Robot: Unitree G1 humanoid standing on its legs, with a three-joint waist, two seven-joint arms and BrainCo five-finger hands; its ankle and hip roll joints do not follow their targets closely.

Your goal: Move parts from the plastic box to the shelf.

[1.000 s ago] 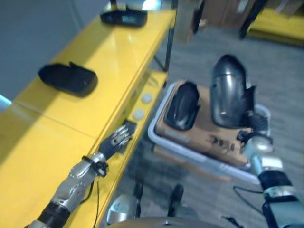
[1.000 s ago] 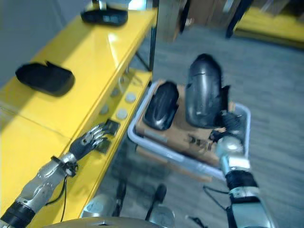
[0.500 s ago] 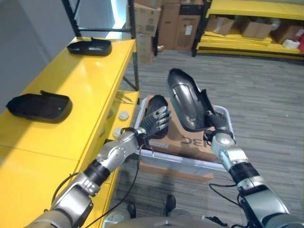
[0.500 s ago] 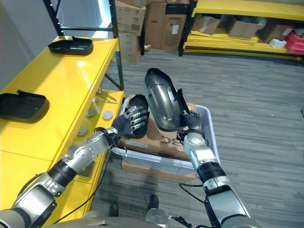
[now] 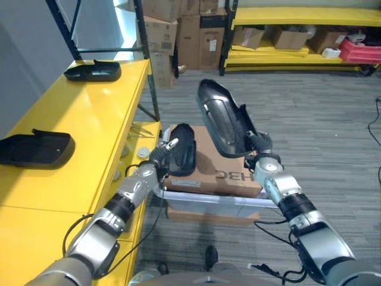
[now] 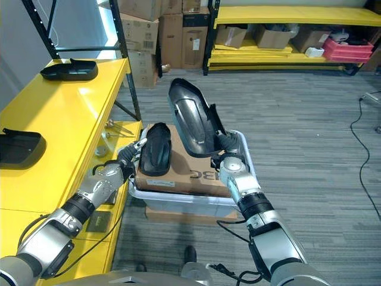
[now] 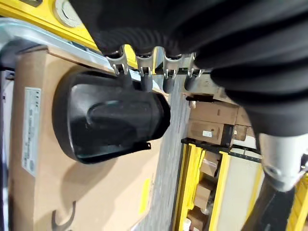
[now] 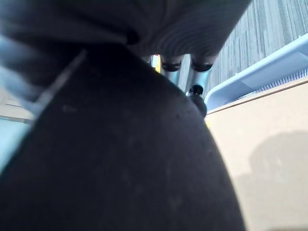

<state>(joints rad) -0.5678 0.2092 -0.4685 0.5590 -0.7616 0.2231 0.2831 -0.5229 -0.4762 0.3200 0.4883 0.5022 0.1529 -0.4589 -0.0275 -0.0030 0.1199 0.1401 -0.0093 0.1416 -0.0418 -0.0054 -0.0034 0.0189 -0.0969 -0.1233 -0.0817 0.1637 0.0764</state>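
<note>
A light plastic box (image 5: 214,202) stands on a cardboard box beside the yellow shelf (image 5: 77,131), with a closed cardboard box inside it. On that cardboard lies a small black part (image 5: 181,149). My left hand (image 5: 159,159) reaches it from the shelf side, its fingers (image 7: 144,79) fairly straight with their tips against the part's (image 7: 110,120) edge. My right hand (image 5: 259,149) is shut on the lower end of a large black part (image 5: 223,119), held tilted above the box. The right wrist view has this part (image 8: 120,159) right in front of it.
Two black parts (image 5: 36,148) (image 5: 92,70) rest on the shelf top. Small round items (image 5: 143,153) lie on a lower yellow ledge next to the box. A black upright (image 5: 146,65) rises at the shelf's far corner. Cardboard boxes (image 5: 178,36) and yellow racks (image 5: 297,36) line the back.
The camera has swung round. My left hand has gone from the shelf's edge over to the small black part in the box. The right hand still holds the large part up.
</note>
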